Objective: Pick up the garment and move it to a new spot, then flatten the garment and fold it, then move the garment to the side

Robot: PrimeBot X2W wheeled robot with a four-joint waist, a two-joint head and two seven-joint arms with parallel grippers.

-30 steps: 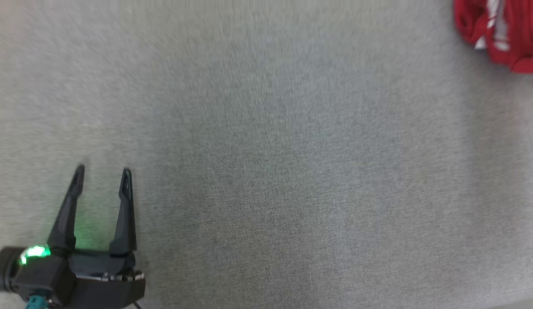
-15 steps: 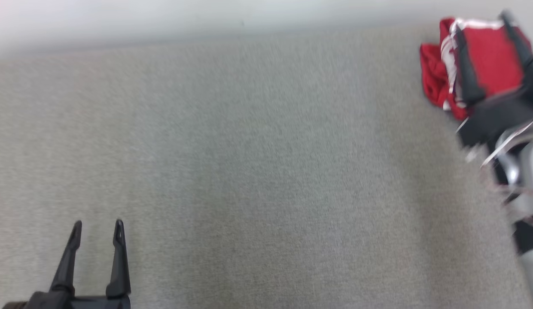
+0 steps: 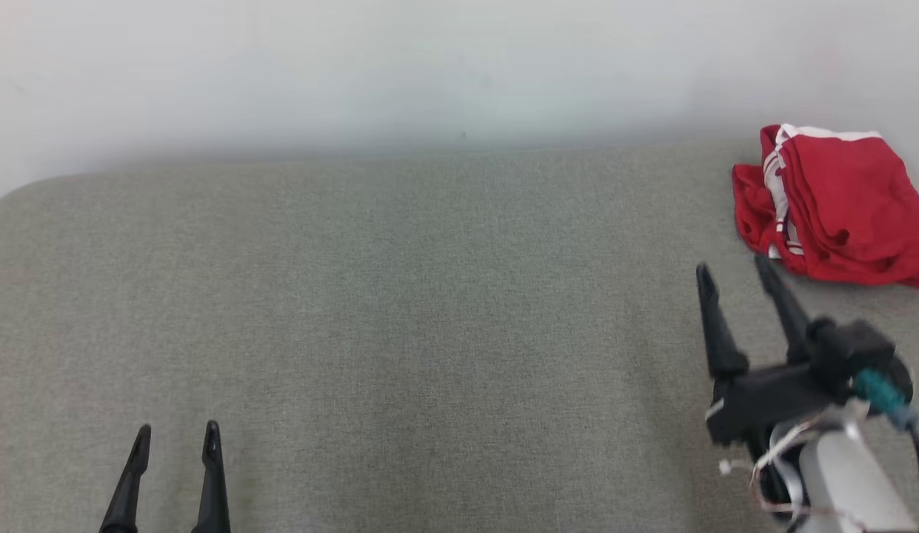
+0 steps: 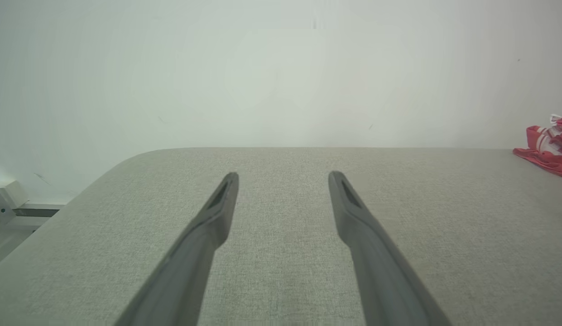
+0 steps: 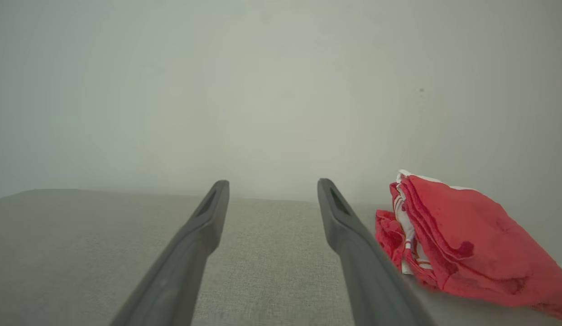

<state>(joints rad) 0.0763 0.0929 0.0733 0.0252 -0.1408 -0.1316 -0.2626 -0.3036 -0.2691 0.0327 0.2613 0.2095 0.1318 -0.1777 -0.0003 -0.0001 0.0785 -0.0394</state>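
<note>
Found the garment (image 3: pixel 837 211) heaped at two o'clock on the grey tabletop (image 3: pixel 429 311), close to the far edge by the wall (image 3: pixel 429 66). Judged it light, soft and limp, likely to sag and spill open when lifted; best pinched at a raised fold along the white-striped side facing nine o'clock. Noted the right gripper (image 3: pixel 732 266) spread wide just short of it, not touching, and the left gripper (image 3: pixel 177 429) likewise spread and empty at seven o'clock. Could not make out the kind of garment, nor any collar or sleeves; lost its three-o'clock end past the frame.
</note>
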